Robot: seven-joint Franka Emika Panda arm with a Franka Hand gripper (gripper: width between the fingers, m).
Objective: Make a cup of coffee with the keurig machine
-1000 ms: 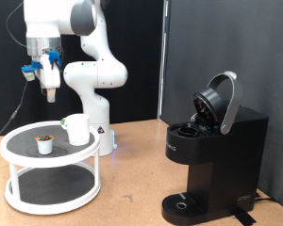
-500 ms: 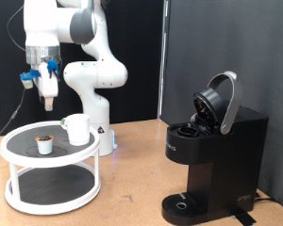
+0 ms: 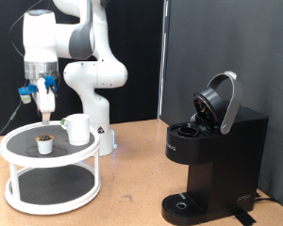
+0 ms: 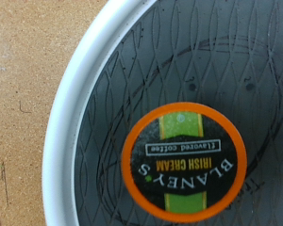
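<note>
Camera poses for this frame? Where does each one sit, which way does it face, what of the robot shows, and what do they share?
Exterior view: off the arm, above the table, looking slightly down on the whole scene; shows the arm and gripper above the white two-tier stand at its left, with the cup on it, and the keurig machine, lid up, at its right.
Wrist view: on the hand, looking straight down at the stand's top tier; no fingers show.
Shared: the stand and the coffee pod.

The keurig machine (image 3: 215, 151) stands clear of the exterior view's right edge. Its small front logo is unreadable. In the wrist view, the white tray rim (image 4: 71, 113) runs out of frame around the orange-ringed pod (image 4: 183, 160).
</note>
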